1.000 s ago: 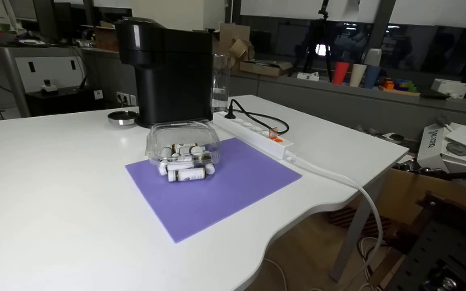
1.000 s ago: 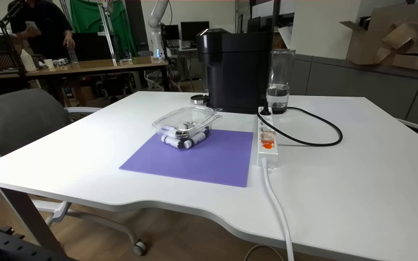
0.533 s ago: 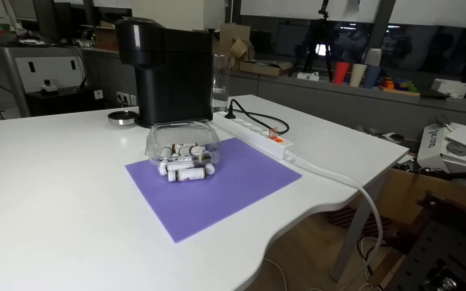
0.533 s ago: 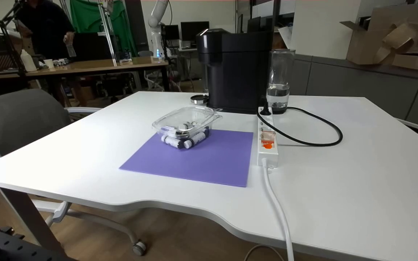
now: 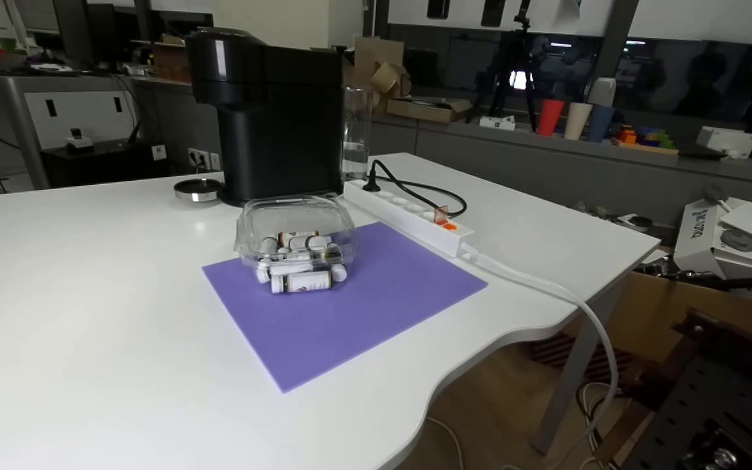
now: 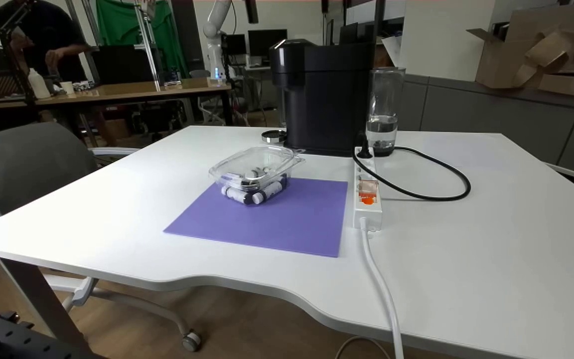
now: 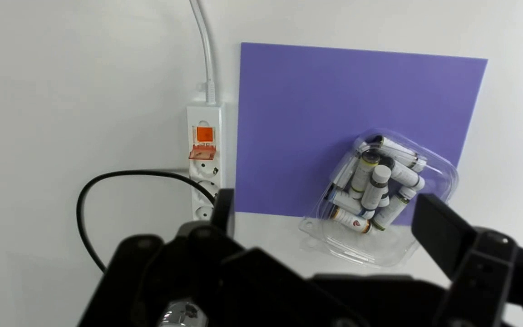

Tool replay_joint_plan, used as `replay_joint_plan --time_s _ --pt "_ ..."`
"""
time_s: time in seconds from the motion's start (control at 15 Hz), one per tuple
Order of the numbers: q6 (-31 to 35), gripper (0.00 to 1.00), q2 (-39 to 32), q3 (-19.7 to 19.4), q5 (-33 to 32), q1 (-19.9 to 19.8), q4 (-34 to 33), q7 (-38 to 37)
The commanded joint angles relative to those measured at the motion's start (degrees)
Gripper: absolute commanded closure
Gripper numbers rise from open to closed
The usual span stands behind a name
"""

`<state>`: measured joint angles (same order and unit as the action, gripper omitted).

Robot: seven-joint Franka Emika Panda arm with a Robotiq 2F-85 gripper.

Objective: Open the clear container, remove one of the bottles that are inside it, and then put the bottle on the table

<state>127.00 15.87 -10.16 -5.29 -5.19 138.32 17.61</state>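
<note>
The clear container (image 5: 297, 212) stands partly on the purple mat, in both exterior views (image 6: 252, 158) and in the wrist view (image 7: 382, 250). Its lid looks shut; a clear tab sticks out at one corner. Several small white bottles (image 7: 374, 190) lie jumbled inside it and also show in both exterior views (image 5: 303, 282) (image 6: 269, 190). The white table (image 5: 108, 294) is under everything. My gripper (image 7: 326, 211) is open and empty, high above the table. Only its dark fingertips show at the top edge in both exterior views (image 5: 465, 9) (image 6: 288, 9).
A tall black machine (image 5: 284, 124) stands right behind the container, with a glass vessel (image 6: 382, 109) beside it. A white power strip (image 7: 204, 181) with a black cable (image 6: 436, 199) lies beside the purple mat (image 7: 298, 118). A round metal-rimmed dish (image 5: 198, 190) is near the machine.
My gripper's fingertips have come into view at the top edge of both exterior views. The container and bottles have not moved. A person in the background has shifted.
</note>
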Motion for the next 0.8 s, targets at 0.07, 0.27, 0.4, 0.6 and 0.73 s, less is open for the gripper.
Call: replay_joint_plan --time_s 0.07,0.27,0.4,0.6,0.73 --pt "0.0 0.0 -0.5 0.4 0.1 -0.3 0.0 0.1" --pt "-0.2 0.0 0.5 0.3 0.1 -0.3 0.1 0.1" --pt "3.5 0.0 -2.5 -1.0 2.3 0.3 -0.9 3.8" --pt "10.0 0.0 -8.2 -2.4 5.6 1.0 -2.6 12.9" --pt "12.8 0.0 -13.2 -3.1 10.6 1.6 -4.6 21.5"
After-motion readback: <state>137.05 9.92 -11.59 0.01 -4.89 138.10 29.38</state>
